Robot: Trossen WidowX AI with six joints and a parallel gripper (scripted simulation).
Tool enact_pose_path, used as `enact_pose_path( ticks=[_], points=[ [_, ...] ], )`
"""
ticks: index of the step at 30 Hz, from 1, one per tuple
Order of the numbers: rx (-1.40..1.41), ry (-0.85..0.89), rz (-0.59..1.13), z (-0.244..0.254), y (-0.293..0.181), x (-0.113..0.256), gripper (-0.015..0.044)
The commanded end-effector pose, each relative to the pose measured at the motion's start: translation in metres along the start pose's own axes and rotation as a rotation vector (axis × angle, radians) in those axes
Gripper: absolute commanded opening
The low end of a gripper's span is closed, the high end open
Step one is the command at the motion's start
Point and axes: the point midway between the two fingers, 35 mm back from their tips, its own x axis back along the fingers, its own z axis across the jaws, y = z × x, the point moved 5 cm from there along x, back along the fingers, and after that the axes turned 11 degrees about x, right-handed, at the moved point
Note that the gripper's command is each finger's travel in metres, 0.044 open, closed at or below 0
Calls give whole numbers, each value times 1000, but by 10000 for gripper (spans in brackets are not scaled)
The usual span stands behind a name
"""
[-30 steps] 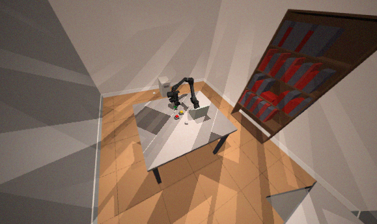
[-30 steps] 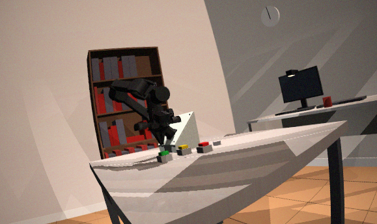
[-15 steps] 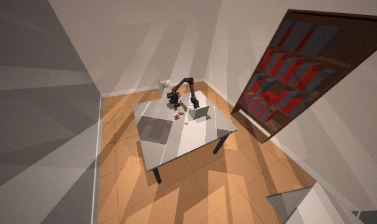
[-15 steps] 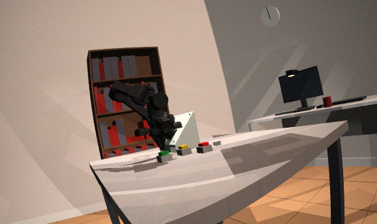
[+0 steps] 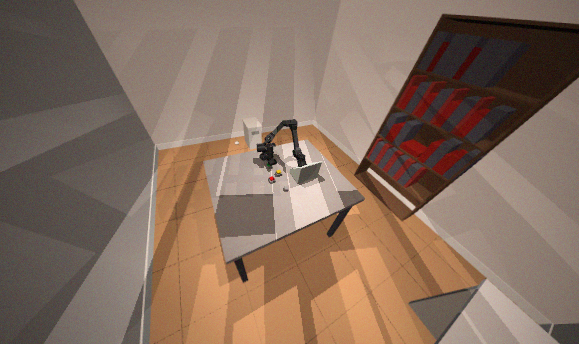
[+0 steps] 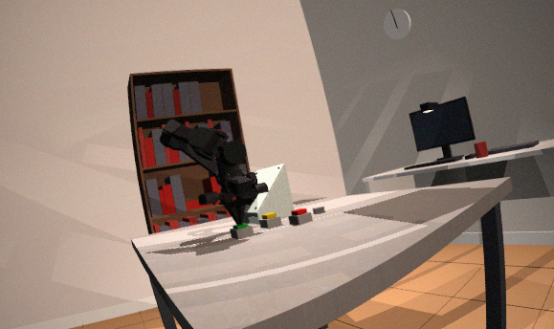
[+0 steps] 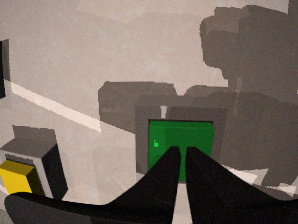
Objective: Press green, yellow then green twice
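- Gripper (image 5: pixel 269 164) (image 6: pixel 240 223) (image 7: pixel 181 155): closed, nothing held; fingertips directed downward at the green button, lower center of the wrist view. Contact with the cap cannot be confirmed.
- Green button (image 5: pixel 269 165) (image 6: pixel 240 227) (image 7: pixel 181 135): located under the fingertips, at lower center of the exterior view, on a gray housing.
- Yellow button (image 5: pixel 278 172) (image 6: pixel 270 216) (image 7: pixel 17 177): located near the green button, at lower left of the wrist view; gripper well clear of its cap.
- Red button (image 5: pixel 271 179) (image 6: pixel 299 211): located right of the yellow button in the exterior view.
- White angled panel (image 5: pixel 306 172) (image 6: pixel 277 191): upright on the table (image 5: pixel 249 215) (image 6: pixel 320 258), behind the yellow button in the exterior view.
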Motion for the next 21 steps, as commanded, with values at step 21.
enact_pose_path(
  ticks=[21],
  points=[
    [6, 5, 3, 1, 0, 30, 20]
  ],
)
